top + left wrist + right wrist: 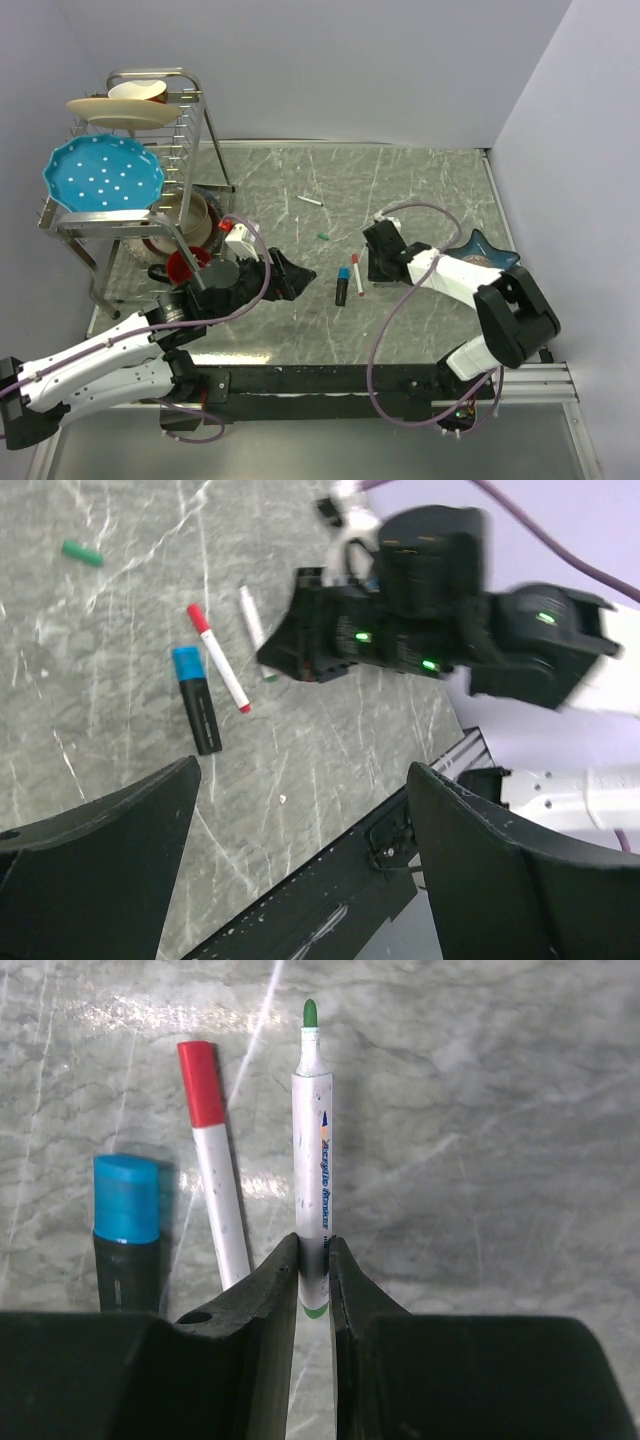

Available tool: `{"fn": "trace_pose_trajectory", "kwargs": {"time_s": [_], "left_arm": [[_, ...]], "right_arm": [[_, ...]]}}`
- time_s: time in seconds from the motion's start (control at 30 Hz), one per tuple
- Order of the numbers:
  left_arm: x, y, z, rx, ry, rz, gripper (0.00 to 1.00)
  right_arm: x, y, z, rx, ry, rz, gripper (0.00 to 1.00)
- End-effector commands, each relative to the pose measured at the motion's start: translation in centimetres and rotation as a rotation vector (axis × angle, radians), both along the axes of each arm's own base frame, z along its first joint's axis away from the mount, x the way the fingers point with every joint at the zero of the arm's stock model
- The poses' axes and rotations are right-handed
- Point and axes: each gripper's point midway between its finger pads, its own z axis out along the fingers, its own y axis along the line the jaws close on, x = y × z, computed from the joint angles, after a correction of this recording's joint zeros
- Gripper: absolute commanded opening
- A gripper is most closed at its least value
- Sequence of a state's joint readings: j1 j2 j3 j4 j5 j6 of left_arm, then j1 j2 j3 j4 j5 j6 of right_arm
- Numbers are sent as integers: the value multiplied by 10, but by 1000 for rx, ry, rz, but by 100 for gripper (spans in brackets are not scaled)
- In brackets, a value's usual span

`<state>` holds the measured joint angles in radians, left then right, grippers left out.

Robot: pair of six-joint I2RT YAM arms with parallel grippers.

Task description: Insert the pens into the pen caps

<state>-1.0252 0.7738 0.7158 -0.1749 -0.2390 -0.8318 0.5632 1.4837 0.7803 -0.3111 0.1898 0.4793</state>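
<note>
Both arms, the left arm (90, 375) and the right arm (455, 282), are built of smooth white shells linked by chunky black joints. A mauve cable (371, 362) runs along each. The right gripper (268, 662) has a boxy black housing dotted with small green lights. The left fingers (100, 860) are broad, matte black wedges. The right fingers (255, 1305) are black too, tapering to narrow tips.

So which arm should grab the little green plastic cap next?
Probably left: the left gripper is open and empty, while the right gripper pinches the white green-tipped pen. The small green plastic cap lies loose on the table.
</note>
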Motion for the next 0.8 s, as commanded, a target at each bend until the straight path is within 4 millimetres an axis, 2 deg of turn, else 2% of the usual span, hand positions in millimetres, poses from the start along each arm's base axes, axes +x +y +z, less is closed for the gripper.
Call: {"fn": "trace_pose_trajectory", "kwargs": {"time_s": [0.0, 0.03, 0.23, 0.27, 0.4, 0.43, 0.47, 0.53, 0.57, 0.6, 0.67, 0.77], "left_arm": [[13, -10, 0, -74, 30, 62, 89], [14, -12, -3, -67, 35, 64, 88], [24, -37, -14, -35, 54, 39, 87], [27, -42, -10, -52, 47, 37, 87], [38, -60, -20, -23, 70, 37, 85], [42, -63, -19, -25, 65, 37, 85], [45, -68, -27, -6, 80, 38, 85], [53, -74, -19, -25, 80, 37, 83], [57, -78, -23, -20, 86, 33, 83], [60, -81, -19, -30, 78, 28, 82], [65, -91, -16, -46, 70, 6, 80], [70, -103, -18, -41, 63, -28, 79]], "right_arm": [[9, -4, 22, 50, -124, -63, 6], [9, -4, 29, 66, -149, -62, 6], [3, 3, 39, 142, -204, -21, 5], [-1, 4, 37, 153, -199, -12, 4], [-8, 13, 48, 211, -233, 32, 4], [-9, 15, 56, 233, -256, 44, 4], [-13, 15, 57, 242, -259, 53, 4], [-19, 21, 66, 289, -287, 85, 4], [-21, 22, 69, 306, -296, 93, 4], [-24, 26, 77, 340, -314, 112, 4], [-29, 29, 81, 364, -319, 127, 4], [-36, 34, 93, 405, -340, 156, 4]]}}
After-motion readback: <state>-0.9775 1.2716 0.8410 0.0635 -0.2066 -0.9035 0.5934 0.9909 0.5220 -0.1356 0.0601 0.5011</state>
